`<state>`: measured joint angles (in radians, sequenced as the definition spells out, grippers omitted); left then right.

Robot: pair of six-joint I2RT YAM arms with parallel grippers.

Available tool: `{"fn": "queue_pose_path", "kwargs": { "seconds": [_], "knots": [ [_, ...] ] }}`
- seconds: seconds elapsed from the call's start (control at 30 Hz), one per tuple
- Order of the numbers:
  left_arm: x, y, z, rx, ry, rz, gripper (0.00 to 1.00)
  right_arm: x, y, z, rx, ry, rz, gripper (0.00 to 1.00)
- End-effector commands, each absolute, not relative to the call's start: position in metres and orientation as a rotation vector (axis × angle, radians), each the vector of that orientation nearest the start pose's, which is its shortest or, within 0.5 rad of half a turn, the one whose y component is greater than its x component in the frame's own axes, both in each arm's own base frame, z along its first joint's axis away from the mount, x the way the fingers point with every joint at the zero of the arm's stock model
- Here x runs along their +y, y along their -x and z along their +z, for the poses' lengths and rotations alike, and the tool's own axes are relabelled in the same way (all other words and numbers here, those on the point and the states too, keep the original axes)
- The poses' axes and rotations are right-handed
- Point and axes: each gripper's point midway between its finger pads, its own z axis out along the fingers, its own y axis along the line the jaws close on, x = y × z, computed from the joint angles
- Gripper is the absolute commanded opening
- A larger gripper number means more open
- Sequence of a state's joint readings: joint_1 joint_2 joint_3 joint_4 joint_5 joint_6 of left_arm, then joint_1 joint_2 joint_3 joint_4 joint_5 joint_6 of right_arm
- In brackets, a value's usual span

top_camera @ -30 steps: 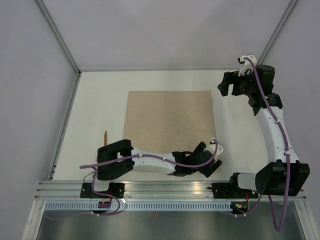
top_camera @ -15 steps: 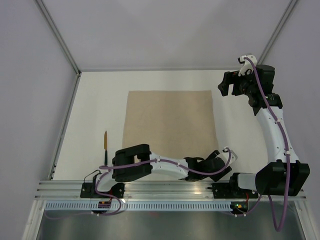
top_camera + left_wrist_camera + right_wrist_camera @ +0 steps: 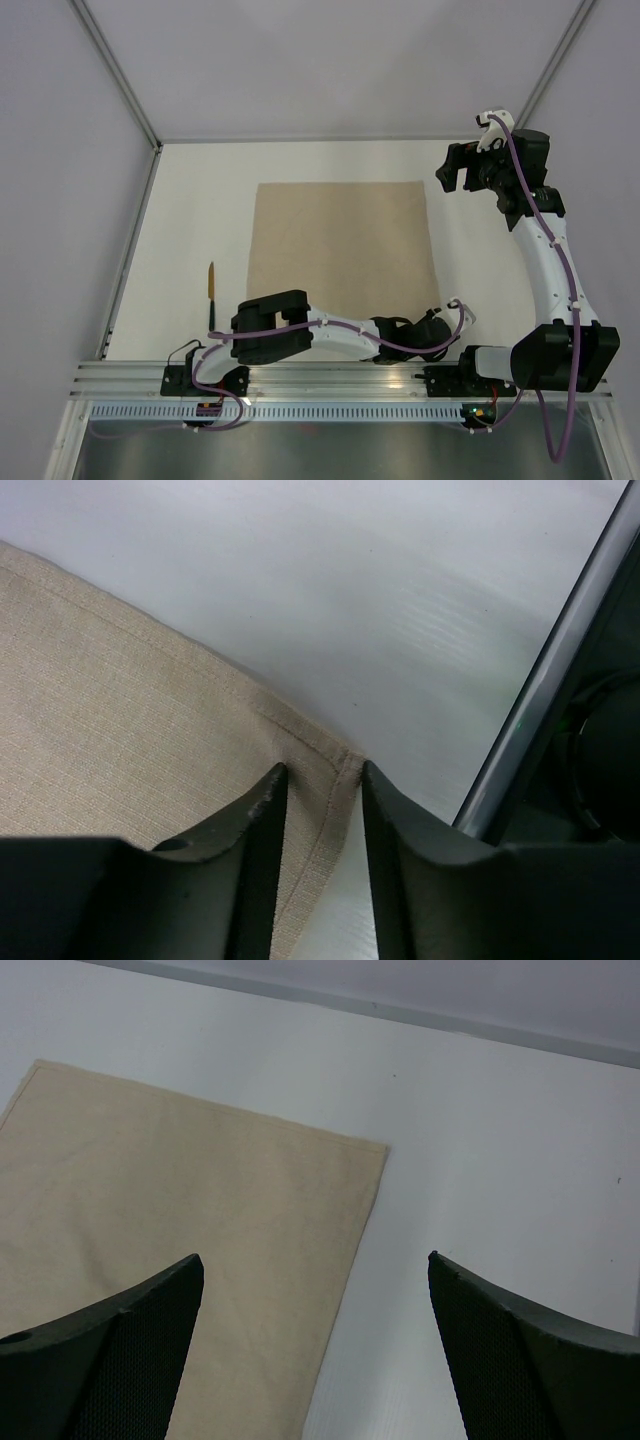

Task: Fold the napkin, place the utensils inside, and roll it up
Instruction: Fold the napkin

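Left claw [image 3: 318, 772] has swung to the near-right corner of the flat beige square cloth napkin [image 3: 340, 235] mid-counter. Jaws are narrowing astride the hem, not pinched yet, so the fold looks imminent. Right claw [image 3: 452, 172] released, idle at far right.

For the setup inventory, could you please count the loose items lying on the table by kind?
Napkin: 1
Utensil: 1
Total: 2
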<state>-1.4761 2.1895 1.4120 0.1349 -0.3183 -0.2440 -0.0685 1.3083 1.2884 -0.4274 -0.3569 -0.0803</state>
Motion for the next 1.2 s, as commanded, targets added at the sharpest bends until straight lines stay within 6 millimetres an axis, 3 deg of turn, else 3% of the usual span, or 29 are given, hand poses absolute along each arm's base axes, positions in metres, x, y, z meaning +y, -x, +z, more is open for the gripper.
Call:
{"fn": "queue_pose_path", "kwargs": {
  "seconds": [0.0,0.27,0.47,0.63,0.73,0.77,0.87,1.0,1.17],
  "knots": [
    [-0.559,-0.097,0.013,1.914,-1.164,-0.589,0.39,0.026,-0.401,0.281,1.998,0.205,0.245,0.98],
    [-0.559,-0.103,0.024,1.886,-1.145,-0.577,0.16,0.027,-0.400,0.279,2.005,0.207,0.251,0.98],
    [-0.564,-0.103,0.054,1.850,-1.113,-0.638,0.03,0.027,-0.400,0.279,2.006,0.208,0.251,0.98],
    [-0.565,-0.104,0.089,1.863,-1.057,-0.737,0.02,0.028,-0.400,0.276,2.016,0.210,0.259,0.98],
    [-0.558,-0.110,0.097,1.895,-1.023,-0.791,0.02,0.030,-0.399,0.276,2.017,0.217,0.268,0.98],
    [-0.555,-0.116,0.111,1.892,-0.996,-0.830,0.02,0.030,-0.398,0.275,2.018,0.219,0.272,0.98],
    [-0.544,-0.130,0.124,1.932,-0.930,-0.890,0.02,0.032,-0.399,0.274,2.021,0.224,0.282,0.98],
    [-0.523,-0.157,0.131,2.002,-0.817,-0.929,0.02,0.034,-0.401,0.272,2.032,0.230,0.300,0.98],
    [-0.475,-0.212,0.125,2.117,-0.609,-0.893,0.02,0.037,-0.404,0.269,2.043,0.240,0.321,0.98]
  ]
}}
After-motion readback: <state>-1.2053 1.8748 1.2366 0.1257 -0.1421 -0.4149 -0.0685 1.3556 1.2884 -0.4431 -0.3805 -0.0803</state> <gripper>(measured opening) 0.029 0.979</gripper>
